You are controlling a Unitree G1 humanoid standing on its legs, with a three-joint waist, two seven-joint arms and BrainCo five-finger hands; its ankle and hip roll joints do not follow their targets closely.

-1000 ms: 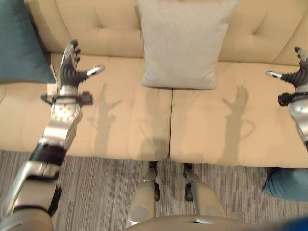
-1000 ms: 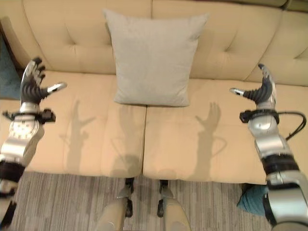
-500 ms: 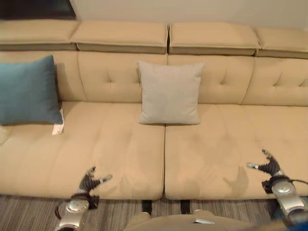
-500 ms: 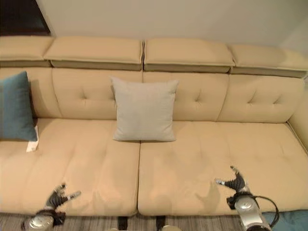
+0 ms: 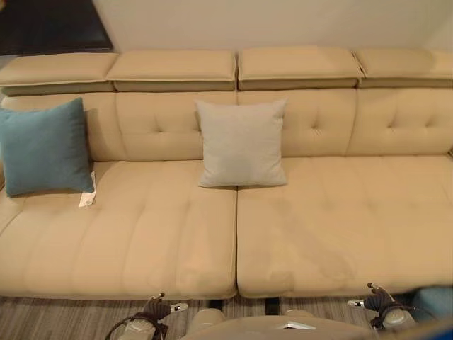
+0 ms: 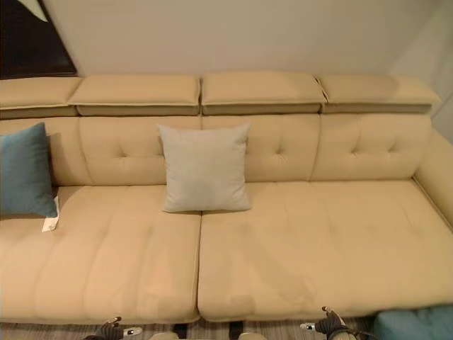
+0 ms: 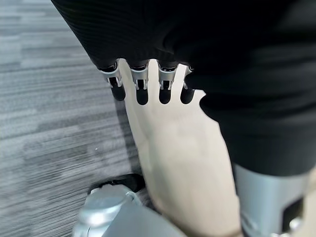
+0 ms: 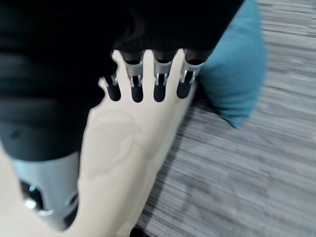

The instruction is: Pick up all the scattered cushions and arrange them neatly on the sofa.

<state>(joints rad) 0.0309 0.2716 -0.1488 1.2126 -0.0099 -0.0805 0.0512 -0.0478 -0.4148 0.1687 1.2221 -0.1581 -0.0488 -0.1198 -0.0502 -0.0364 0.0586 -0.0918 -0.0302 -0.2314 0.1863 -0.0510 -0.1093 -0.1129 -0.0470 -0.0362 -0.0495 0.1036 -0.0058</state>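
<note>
Right hand point(image 8: 148, 84) hangs empty, fingers straight, near the teal floor cushion point(image 8: 232, 79) by the sofa point(image 5: 233, 234) front; left hand point(image 7: 148, 84) likewise slack; risk: reaching low, fingers may shove it away.

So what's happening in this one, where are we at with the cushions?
Nothing is being held right now. The robot stands in front of the beige sofa with its left hand and right hand low at the seat's front edge, fingers relaxed. A grey cushion leans upright against the middle of the backrest, and a teal cushion stands at the sofa's left end. Another teal cushion lies on the floor by the right hand, not yet picked up.
</note>
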